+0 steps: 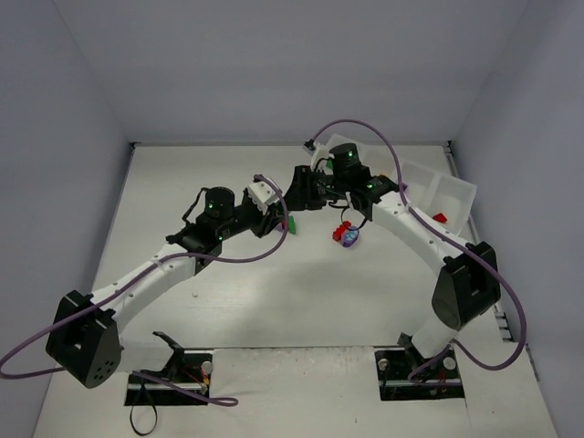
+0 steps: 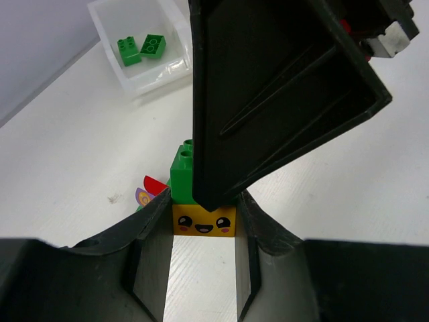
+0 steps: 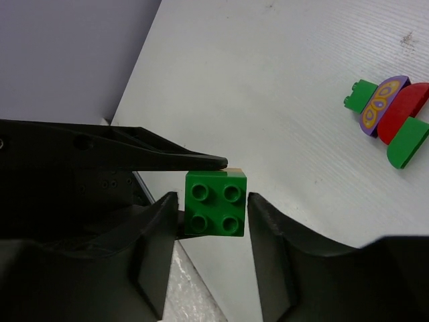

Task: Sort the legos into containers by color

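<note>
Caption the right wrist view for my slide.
Right tool bracketing a green four-stud brick, with loose bricks on the table beyond.

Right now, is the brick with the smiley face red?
No, the smiley-face brick is yellow, with a green brick stacked on it.

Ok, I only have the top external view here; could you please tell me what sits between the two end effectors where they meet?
Observer: The left end effector grips a yellow smiley-face brick with a green brick stacked on it.
Operator: And the right one?
Observer: The right end effector flanks that green brick closely; whether it touches is unclear.
Operator: Is anything sorted yet?
Observer: Two green bricks lie in one tray compartment.
</note>
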